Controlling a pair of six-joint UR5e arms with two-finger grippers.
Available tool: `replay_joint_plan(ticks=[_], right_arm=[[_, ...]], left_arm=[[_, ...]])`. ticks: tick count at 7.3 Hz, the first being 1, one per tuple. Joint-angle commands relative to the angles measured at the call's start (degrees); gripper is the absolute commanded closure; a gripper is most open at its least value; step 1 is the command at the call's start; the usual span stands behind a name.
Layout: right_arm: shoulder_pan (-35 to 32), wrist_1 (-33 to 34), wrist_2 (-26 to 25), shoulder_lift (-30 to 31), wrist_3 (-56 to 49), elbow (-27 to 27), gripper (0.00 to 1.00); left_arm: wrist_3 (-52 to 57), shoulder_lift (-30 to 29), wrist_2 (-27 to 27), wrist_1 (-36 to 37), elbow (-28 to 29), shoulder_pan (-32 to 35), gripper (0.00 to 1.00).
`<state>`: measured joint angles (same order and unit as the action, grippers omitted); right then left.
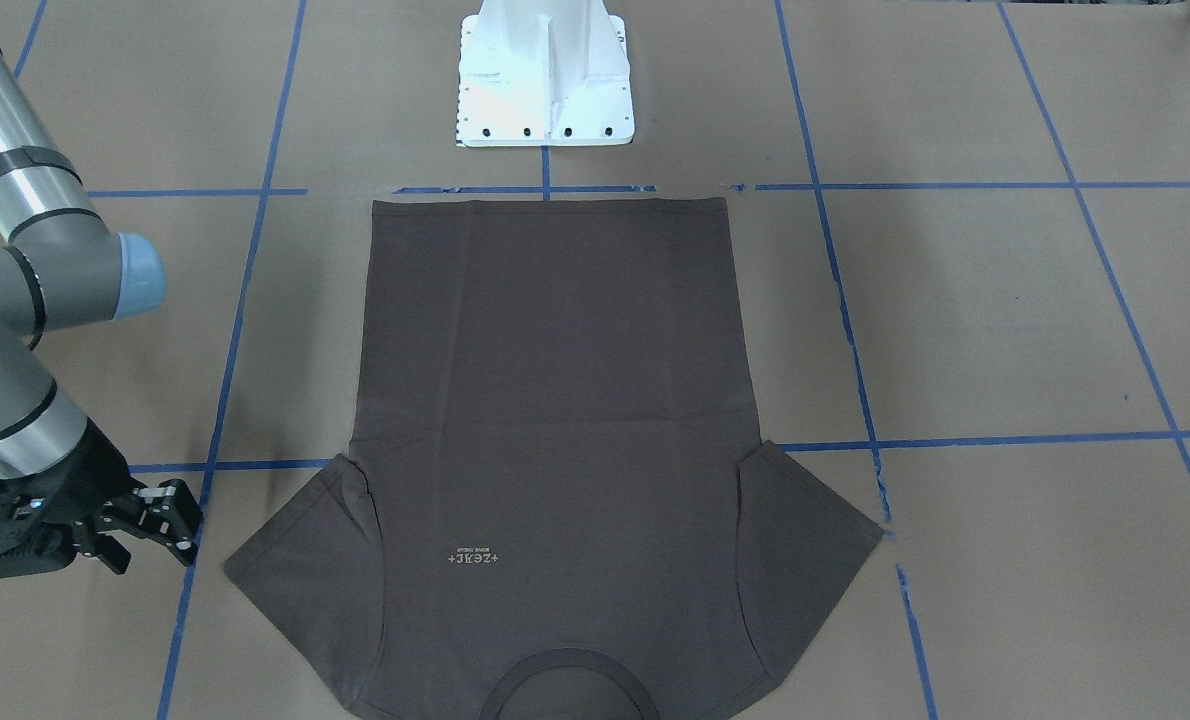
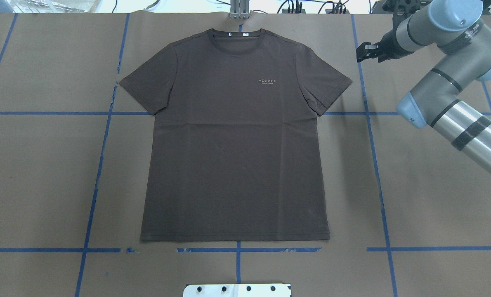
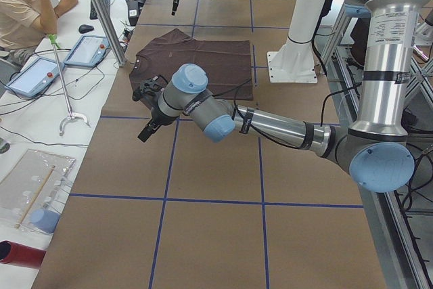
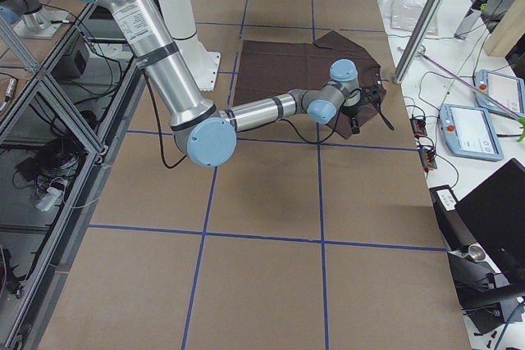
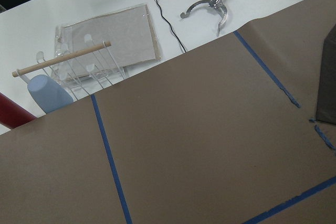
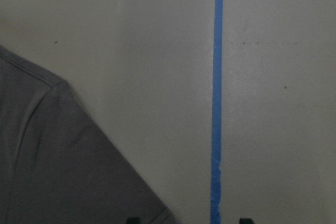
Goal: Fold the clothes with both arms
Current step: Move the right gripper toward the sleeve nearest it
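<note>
The dark brown-grey T-shirt (image 2: 237, 156) lies flat and spread out on the brown paper, collar toward the far edge, chest lettering (image 2: 269, 81) up. It also shows in the front view (image 1: 555, 400). My right gripper (image 2: 363, 51) hovers just outside the shirt's sleeve (image 6: 47, 161). It is open and empty, with its fingertips (image 6: 134, 219) wide apart in the right wrist view. It also shows in the front view (image 1: 165, 520). My left gripper (image 3: 143, 135) shows only in the exterior left view, over bare paper beside the other sleeve. I cannot tell whether it is open.
The white base pedestal (image 1: 545, 80) stands at the robot's side of the table. Blue tape lines (image 2: 373, 165) grid the paper. Off the far edge are a rack with a wooden rod (image 5: 63, 61), tablets (image 3: 34, 76) and a seated operator (image 3: 24, 5).
</note>
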<state>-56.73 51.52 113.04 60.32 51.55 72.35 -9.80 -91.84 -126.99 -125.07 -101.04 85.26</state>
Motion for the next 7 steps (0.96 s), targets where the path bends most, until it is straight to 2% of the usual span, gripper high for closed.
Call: replay_joint_plan(ticks=[1,3,7], right_arm=[[4.77,-3.88,-5.78,-0.12,4.94,-2.12,0.30],[5.40,-8.69,-6.86,-0.64,5.31,-6.49,0.33],[6.02,-9.25,-8.88,-2.39,5.40,-9.67,0.34]], left_arm=[[0.05,0.00,-0.01,0.00,-0.12,0.00,0.00],[0.13,0.08,-0.01,0.00,-0.12,0.00,0.00],[0.13,0.17,0.07,0.00,-0.12,-0.09,0.00]])
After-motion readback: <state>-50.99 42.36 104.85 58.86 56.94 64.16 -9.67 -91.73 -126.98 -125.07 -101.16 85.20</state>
